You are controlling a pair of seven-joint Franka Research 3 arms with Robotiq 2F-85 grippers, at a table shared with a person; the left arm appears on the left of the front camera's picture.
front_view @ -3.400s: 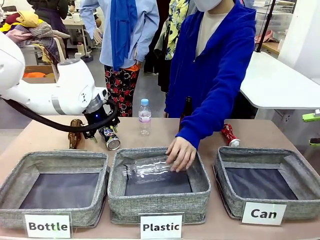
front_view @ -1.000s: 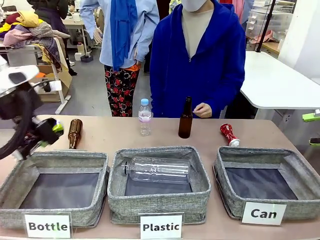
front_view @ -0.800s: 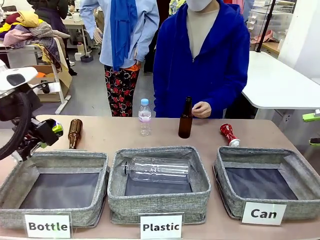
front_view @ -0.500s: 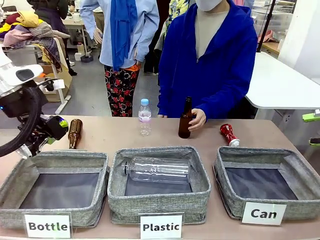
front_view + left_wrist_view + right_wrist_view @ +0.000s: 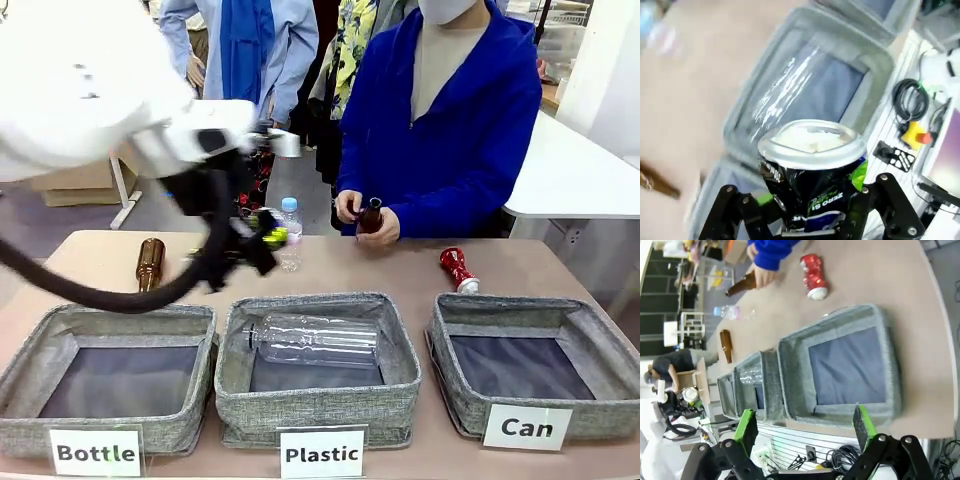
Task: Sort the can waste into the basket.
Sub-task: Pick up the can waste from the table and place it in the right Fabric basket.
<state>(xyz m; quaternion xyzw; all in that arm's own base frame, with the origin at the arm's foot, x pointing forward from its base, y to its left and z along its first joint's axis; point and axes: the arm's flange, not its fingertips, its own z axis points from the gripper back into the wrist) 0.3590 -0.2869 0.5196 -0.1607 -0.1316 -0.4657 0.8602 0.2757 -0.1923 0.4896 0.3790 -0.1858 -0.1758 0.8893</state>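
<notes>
change: your left claw (image 5: 258,245) has swung from the tabletop's (image 5: 330,275) left edge to above the plastic basket (image 5: 400,350), clamped on the black can (image 5: 812,170).
meaning: likely mid-carry; the can basket (image 5: 590,345) lies further right.
can axis: along the claw's fingers, silver end outward.
red can (image 5: 456,268): lying just behind the can basket, silver end towards it.
right claw (image 5: 805,427): spread wide, holding nothing.
</notes>
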